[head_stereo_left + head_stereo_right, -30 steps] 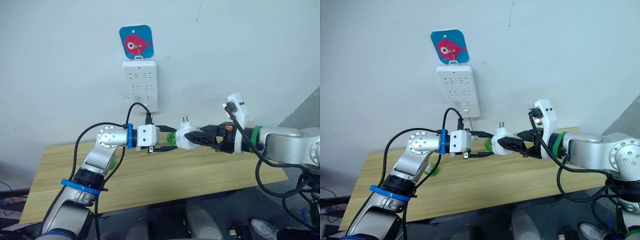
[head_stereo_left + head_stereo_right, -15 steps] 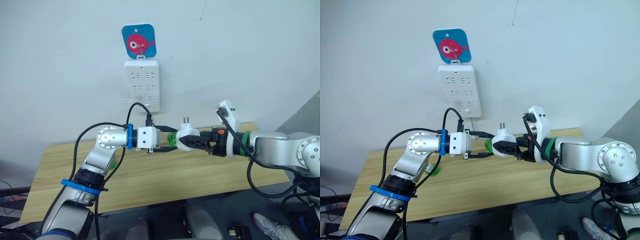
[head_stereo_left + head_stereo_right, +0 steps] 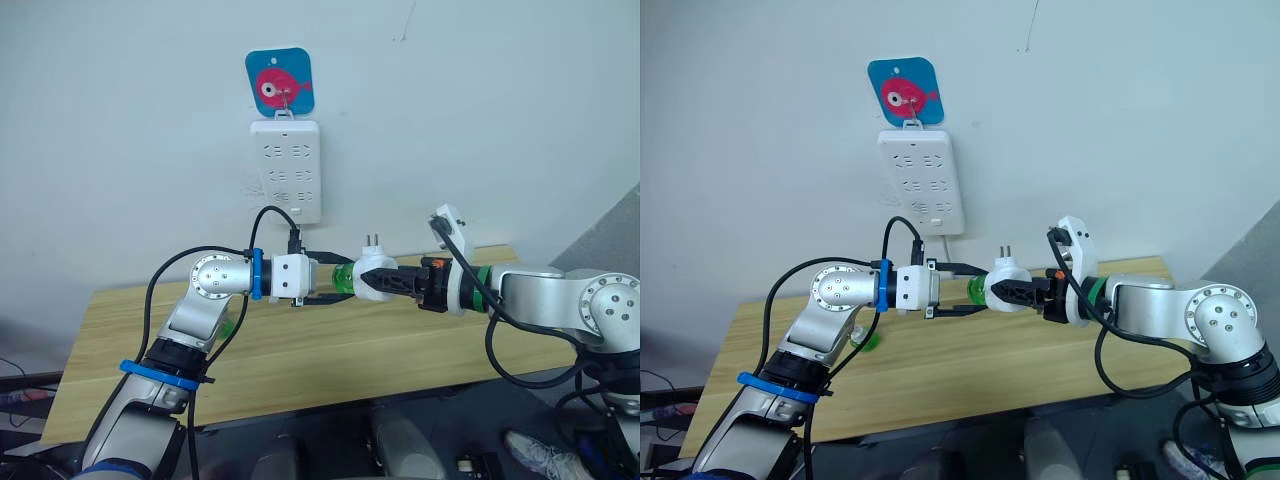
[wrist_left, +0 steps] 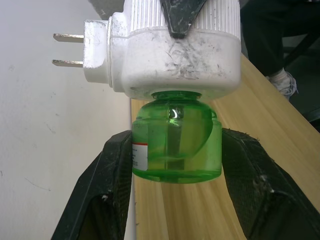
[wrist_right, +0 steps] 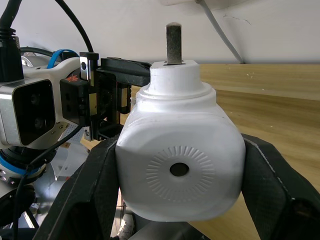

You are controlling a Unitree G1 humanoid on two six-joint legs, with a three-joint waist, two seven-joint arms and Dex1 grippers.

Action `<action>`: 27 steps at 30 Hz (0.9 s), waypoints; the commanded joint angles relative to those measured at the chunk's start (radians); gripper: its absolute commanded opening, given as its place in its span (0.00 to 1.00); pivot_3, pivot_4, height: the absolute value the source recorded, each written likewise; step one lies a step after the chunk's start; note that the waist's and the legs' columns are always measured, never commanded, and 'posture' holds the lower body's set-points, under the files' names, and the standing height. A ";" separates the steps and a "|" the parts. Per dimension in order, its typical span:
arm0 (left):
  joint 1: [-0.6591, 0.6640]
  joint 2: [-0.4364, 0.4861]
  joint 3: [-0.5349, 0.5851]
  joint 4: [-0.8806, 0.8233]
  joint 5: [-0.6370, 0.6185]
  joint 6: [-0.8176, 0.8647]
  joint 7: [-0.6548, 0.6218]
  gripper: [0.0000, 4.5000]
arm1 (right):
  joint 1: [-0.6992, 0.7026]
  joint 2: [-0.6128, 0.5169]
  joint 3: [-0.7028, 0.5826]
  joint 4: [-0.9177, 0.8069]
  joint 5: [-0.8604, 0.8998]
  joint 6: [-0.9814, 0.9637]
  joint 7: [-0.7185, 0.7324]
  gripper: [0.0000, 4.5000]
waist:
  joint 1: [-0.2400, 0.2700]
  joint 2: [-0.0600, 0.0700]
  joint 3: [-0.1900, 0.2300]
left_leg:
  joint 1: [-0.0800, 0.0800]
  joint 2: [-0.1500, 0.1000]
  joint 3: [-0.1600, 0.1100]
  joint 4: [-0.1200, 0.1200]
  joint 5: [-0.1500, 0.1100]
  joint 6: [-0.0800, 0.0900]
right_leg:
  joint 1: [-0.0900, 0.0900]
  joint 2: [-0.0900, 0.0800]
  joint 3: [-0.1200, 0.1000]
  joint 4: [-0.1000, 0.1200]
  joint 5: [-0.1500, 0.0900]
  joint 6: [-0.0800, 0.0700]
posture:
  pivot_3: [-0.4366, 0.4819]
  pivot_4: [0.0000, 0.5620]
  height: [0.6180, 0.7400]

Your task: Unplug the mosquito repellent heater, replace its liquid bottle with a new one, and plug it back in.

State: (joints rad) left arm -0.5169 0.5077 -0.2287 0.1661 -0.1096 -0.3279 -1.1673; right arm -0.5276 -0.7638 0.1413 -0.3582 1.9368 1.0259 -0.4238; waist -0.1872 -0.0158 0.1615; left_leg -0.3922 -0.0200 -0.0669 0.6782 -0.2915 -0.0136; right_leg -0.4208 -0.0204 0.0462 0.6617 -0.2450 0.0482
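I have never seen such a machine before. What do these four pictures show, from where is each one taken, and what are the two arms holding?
This is a humanoid robot with two arms. Two pictures come from cameras in its head, looking over the arms at a wooden table and a wall. The other two come from cameras on its wrists.

The right hand grips the mosquito repellent heater, a small white plug-in unit, its prongs pointing up. The left hand has its black fingers on either side of the green liquid bottle, which is attached to the heater. Both are held in the air above the table.

On the wall hangs a white power strip, under a blue hook with a pink fish. Another green item lies on the table behind the left arm.
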 commanded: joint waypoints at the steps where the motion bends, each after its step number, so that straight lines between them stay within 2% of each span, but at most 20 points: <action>1: 0.000 -0.013 0.013 -0.038 -0.029 -0.017 0.020 0.50 | -0.016 0.026 -0.001 -0.031 0.035 -0.010 0.019 0.66 | 0.000 0.000 0.000 | 0.000 0.000 0.000 0.000 0.000 0.000 | 0.000 0.000 0.000 0.000 0.000 0.000 | 0.22 0.27 0.94; 6: 0.012 -0.015 0.049 -0.050 -0.104 -0.006 0.000 0.50 | -0.006 0.030 -0.017 -0.029 0.035 -0.011 0.031 0.66 | 0.000 0.000 0.000 | 0.000 0.000 0.000 0.000 0.000 0.000 | 0.000 0.000 0.000 0.000 0.000 0.000 | 0.23 0.26 0.94; 8: 0.008 0.015 0.064 -0.022 -0.111 -0.010 -0.028 0.67 | 0.004 0.029 -0.035 -0.026 0.035 -0.008 0.055 0.66 | 0.002 0.000 0.000 | 0.000 0.000 0.000 0.000 0.000 0.000 | 0.000 -0.001 0.000 0.001 0.000 0.000 | 0.23 0.26 0.94; 12: 0.021 0.076 0.094 0.042 -0.150 0.024 -0.091 0.94 | 0.024 0.025 -0.073 -0.015 0.035 0.000 0.130 0.66 | 0.002 0.000 0.000 | 0.000 0.000 -0.001 0.000 0.000 0.000 | 0.000 0.000 -0.001 0.001 0.000 0.000 | 0.24 0.26 0.94; 16: 0.044 0.091 0.143 0.001 -0.264 0.138 -0.125 0.94 | 0.049 0.026 -0.117 0.009 0.035 0.021 0.237 0.66 | 0.006 0.000 0.000 | 0.000 0.000 -0.001 0.000 0.000 0.000 | 0.000 0.000 -0.001 0.001 0.000 0.000 | 0.25 0.25 0.94; 19: 0.080 0.103 0.161 -0.118 -0.334 0.202 -0.143 0.94 | 0.070 0.013 -0.142 0.029 0.035 0.055 0.341 0.66 | 0.016 0.000 0.000 | 0.000 0.000 -0.001 0.001 0.000 0.000 | 0.000 0.000 -0.001 0.001 0.000 0.000 | 0.26 0.25 0.94; 27: 0.115 0.105 0.147 -0.264 -0.356 0.262 -0.145 0.94 | 0.058 -0.002 -0.134 0.072 0.035 0.085 0.402 0.66 | 0.041 0.000 0.000 | 0.001 0.000 -0.001 0.001 0.000 0.000 | 0.001 -0.001 -0.001 0.002 0.000 0.000 | 0.29 0.24 0.94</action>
State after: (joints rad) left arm -0.3963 0.6165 -0.0913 -0.0535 -0.4553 -0.0622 -1.3194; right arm -0.4495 -0.7598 0.0308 -0.2716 1.9467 1.1089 -0.0452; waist -0.1465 -0.0156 0.1614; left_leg -0.3907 -0.0201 -0.0676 0.6789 -0.2915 -0.0137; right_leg -0.4202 -0.0203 0.0448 0.6634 -0.2448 0.0479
